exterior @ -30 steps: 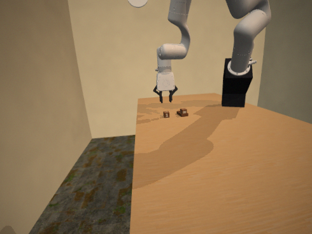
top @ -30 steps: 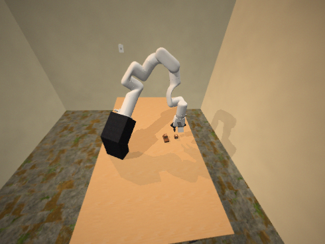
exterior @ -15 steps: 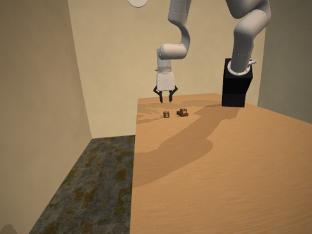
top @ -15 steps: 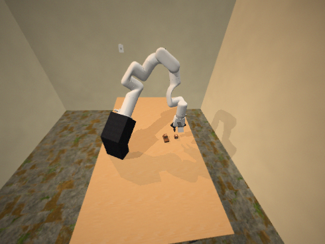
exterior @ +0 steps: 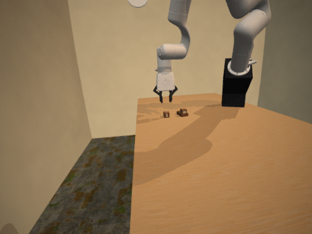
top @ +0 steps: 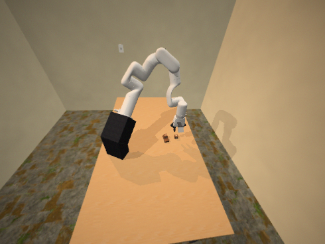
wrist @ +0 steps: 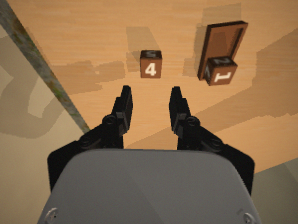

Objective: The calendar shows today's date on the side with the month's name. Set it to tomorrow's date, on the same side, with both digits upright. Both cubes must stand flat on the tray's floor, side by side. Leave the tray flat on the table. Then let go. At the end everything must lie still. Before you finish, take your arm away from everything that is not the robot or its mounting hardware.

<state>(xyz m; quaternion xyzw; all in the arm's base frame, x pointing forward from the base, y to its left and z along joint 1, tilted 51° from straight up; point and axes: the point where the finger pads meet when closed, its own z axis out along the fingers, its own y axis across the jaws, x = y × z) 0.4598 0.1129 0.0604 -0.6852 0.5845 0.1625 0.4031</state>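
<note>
The gripper (exterior: pixel 165 101) (wrist: pixel 151 90) hangs above the table, fingers apart, with nothing between them. A loose brown cube (top: pixel 176 136) (exterior: pixel 166 114) (wrist: pixel 151 69) stands on the table, just beyond the fingertips in the wrist view. It shows a white 4 there and a 1 in the exterior view. The brown tray (top: pixel 166 140) (wrist: pixel 222 40) lies to the cube's right in the wrist view. A second cube (exterior: pixel 183 110) (wrist: pixel 221 71) is at the tray's near end there, showing a sideways 1. Whether it sits fully flat is unclear. The month's names cannot be read.
The wooden table (top: pixel 149 199) (exterior: pixel 223 178) carries the cubes and tray. Its edge shows at the left in the wrist view, near the loose cube. The black arm base (top: pixel 117 132) (exterior: pixel 235 90) stands at the other side. Arm shadows fall across the table.
</note>
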